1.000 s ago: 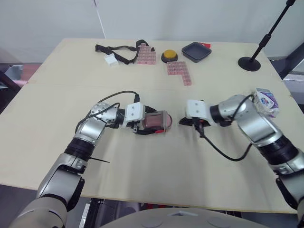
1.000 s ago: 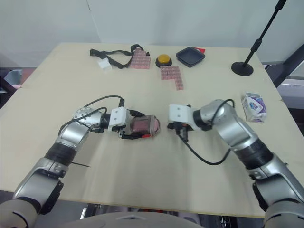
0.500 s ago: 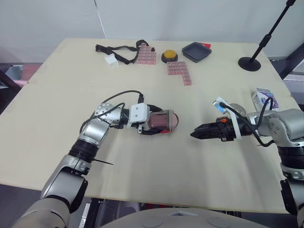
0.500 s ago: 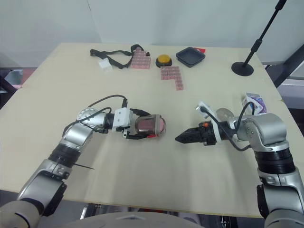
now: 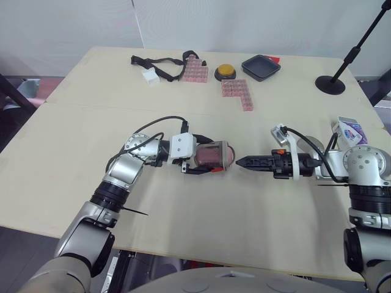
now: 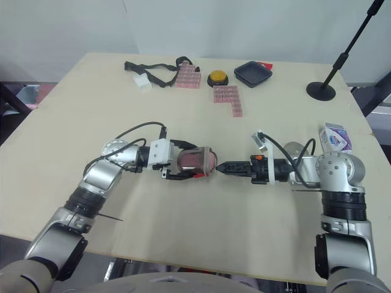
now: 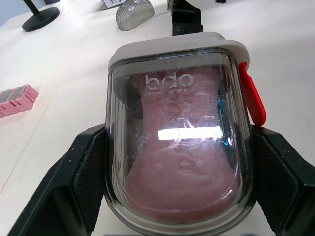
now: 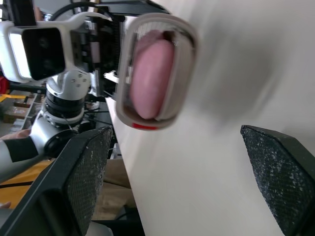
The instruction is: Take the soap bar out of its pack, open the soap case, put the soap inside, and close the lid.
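While our left gripper (image 5: pixel 208 160) stays out of trouble, jaws clamped on the soap case (image 5: pixel 212 155) at mid-table (image 5: pixel 183 232), the pink soap bar (image 7: pixel 182 162) sits inside under the clear lid. Our right gripper (image 5: pixel 241 162) points at the case's end, jaws apart. The danger, we reckon: a shove from the right twists the case out of the clamp, or snags the red latch (image 7: pixel 251 96) and pops the lid. We count one case, one bar, one soap pack (image 5: pixel 349 130), two pink block clusters (image 5: pixel 193 68), one yellow button (image 5: pixel 225 71), one dark tray (image 5: pixel 261 66).
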You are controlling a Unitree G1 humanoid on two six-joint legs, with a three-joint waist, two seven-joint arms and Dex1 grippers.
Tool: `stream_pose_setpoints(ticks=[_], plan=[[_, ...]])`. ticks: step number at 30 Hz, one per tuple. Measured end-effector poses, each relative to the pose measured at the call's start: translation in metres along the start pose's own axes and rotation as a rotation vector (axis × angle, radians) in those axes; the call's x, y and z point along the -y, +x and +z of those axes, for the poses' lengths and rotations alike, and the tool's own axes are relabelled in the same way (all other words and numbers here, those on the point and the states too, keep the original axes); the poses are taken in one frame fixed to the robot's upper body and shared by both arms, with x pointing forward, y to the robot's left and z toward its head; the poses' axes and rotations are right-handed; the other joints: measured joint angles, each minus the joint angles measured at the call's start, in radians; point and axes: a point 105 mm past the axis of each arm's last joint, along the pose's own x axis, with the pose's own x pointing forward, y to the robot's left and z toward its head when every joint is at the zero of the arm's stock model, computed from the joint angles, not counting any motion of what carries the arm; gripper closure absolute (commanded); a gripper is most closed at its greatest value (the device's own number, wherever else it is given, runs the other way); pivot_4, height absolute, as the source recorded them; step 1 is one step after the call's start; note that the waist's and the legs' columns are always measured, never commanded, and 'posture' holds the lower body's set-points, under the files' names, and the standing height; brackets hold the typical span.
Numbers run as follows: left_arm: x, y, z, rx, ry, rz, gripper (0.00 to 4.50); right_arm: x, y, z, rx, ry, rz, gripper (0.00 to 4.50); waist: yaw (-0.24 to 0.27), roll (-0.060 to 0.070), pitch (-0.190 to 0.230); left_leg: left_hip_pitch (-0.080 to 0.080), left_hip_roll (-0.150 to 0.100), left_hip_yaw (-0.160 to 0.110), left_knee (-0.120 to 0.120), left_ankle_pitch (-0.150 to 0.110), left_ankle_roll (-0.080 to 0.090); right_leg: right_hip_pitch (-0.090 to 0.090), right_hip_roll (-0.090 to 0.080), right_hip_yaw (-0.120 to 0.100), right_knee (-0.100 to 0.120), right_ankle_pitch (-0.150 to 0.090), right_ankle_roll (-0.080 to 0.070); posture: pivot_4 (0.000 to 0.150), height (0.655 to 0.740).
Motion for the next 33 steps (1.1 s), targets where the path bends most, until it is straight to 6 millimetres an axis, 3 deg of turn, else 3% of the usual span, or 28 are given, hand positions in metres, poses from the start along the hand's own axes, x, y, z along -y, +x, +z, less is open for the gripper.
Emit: stream_pose_setpoints(ticks=[5,16,33], plan=[[0.000,0.003,0.002,0.014,0.000,0.002,1.01,-0.012,0.016,0.003,0.002,-0.015,0.042,0.01,-0.002,0.000,0.000,0.000,0.000,0.000,0.000,0.000,0.000,0.000,0.000,0.000,-0.002,0.000,0.000,0.150,0.7400],[0.003,0.008,0.007,0.024,0.027,-0.015,1.01,-0.016,0.032,0.010,0.018,0.018,0.054,0.01,-0.004,0.000,0.000,0.000,0.000,0.000,-0.001,0.000,-0.001,0.000,0.000,0.000,-0.002,0.000,0.000,0.150,0.7400],[0.002,0.011,0.007,0.019,0.051,-0.006,1.01,-0.016,0.039,0.006,-0.002,0.033,0.038,0.01,-0.004,0.000,0.000,0.000,0.000,0.000,-0.002,0.001,-0.002,0.000,0.000,-0.001,-0.003,0.000,0.000,0.150,0.7400]])
